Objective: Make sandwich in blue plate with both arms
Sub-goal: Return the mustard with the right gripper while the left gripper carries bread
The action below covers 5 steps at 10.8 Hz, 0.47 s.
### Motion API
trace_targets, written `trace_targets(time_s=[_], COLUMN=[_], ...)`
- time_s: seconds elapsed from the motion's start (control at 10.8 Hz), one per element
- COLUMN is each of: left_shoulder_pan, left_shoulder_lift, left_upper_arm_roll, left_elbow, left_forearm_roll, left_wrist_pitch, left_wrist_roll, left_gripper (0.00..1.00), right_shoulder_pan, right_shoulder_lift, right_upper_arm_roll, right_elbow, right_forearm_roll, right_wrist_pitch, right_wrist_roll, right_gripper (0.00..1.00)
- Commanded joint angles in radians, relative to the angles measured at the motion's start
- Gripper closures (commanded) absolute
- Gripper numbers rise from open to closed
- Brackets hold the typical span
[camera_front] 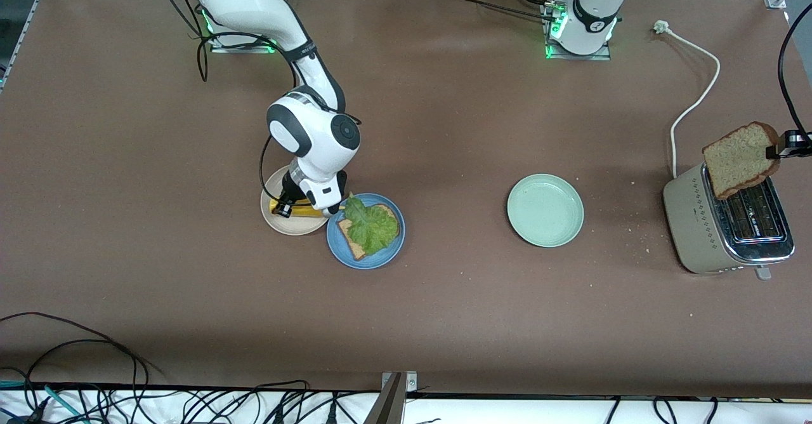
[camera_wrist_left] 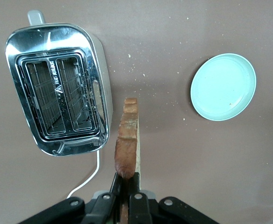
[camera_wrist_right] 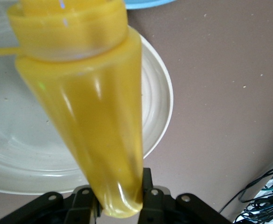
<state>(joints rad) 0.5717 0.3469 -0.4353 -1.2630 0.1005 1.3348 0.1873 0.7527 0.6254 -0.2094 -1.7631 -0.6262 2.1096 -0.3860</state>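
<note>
Brown matting covers the worktop [camera_front: 444, 310], with loose black cables trailing along the edge nearest the front camera. Toward the right arm's end sits the blue plate [camera_front: 388, 254], carrying one slice of speckled bread [camera_front: 351, 237] with a ruffled lettuce leaf [camera_front: 371, 224] laid on top; no second slice covers it yet. Touching that plate, on the side toward the right arm's end, is a beige plate [camera_front: 274, 216]. The right gripper [camera_front: 304, 208] hangs low over the beige plate, its jaws pinching a yellow squeeze bottle [camera_wrist_right: 94, 116]; the right wrist view shows the bottle clamped at its base between the black fingers [camera_wrist_right: 151, 186], its capped end reaching toward the blue plate's rim. A pale mint-green plate [camera_front: 545, 210] lies well apart from both, nearer the middle of the worktop and holding nothing. At the left arm's end stands a beige toaster [camera_front: 694, 221] with a chrome top and two slots, its white cord [camera_front: 694, 103] running up toward the arms' bases. The left gripper [camera_front: 783, 151] is over the toaster, jaws pressed tight on a second slice of bread [camera_front: 739, 160], which hangs on edge above the slots and tilts slightly. In the left wrist view that slice [camera_wrist_left: 127, 140] is seen edge-on between the fingers [camera_wrist_left: 137, 198], with the toaster [camera_wrist_left: 104, 88] just beside it below and scattered crumbs between toaster and mint-green plate [camera_wrist_left: 223, 86].
</note>
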Motion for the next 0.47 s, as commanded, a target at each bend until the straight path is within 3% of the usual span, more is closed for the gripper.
trace_targets(time_s=[0.0, 0.09, 0.37], left_shoulder_pan=[0.002, 0.002, -0.001], left_shoulder_lift=[-0.006, -0.005, -0.005], left_upper_arm_roll=[0.001, 0.001, 0.001], left_elbow=[-0.007, -0.007, -0.007], left_forearm_roll=[-0.025, -0.025, -0.027], left_wrist_pitch=[-0.005, -0.005, -0.005], left_wrist_roll=[-0.005, -0.005, -0.006], left_gripper=[1.0, 1.0, 1.0], right_shoulder_pan=[0.008, -0.036, -0.339], right_shoulder_lift=[-0.007, -0.022, -0.113], right_upper_arm_roll=[-0.013, -0.005, 0.248], right_elbow=[0.002, 0.005, 0.001], right_forearm_roll=[-0.024, -0.014, 0.084], right_wrist_pitch=[-0.011, -0.004, -0.01], right_wrist_roll=[0.021, 0.01, -0.066], right_gripper=[1.0, 1.0, 1.0])
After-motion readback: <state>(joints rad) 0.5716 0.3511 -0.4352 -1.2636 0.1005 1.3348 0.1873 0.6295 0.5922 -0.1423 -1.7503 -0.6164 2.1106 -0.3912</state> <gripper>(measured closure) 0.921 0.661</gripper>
